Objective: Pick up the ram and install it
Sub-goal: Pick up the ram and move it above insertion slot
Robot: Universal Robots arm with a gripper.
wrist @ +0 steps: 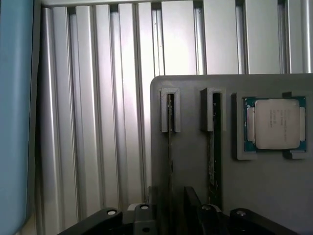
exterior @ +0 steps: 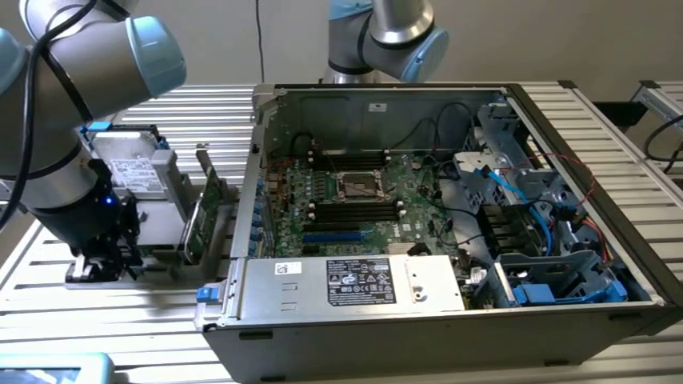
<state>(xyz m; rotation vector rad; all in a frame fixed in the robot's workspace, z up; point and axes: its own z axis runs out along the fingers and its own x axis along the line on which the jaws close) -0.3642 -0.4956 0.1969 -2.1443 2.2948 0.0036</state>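
Two rams stand on edge in narrow slots of a grey holder (wrist: 195,166); in the wrist view I see them from above as thin dark-green strips, one ram (wrist: 169,142) and a second ram (wrist: 213,147) beside it. My gripper (wrist: 171,200) hangs just above the first, open, with a black finger (wrist: 194,203) on either side of the strip and not touching it. In the exterior view the gripper (exterior: 104,260) is low over the holder (exterior: 160,240), to the left of the open computer case (exterior: 449,304).
A processor chip (wrist: 274,123) lies in a recess of the holder next to the rams. A hard drive (exterior: 133,172) and an upright green card (exterior: 200,216) stand on the holder. The motherboard (exterior: 363,192) shows long black slots (exterior: 353,210). A second arm's base (exterior: 373,36) stands behind the case.
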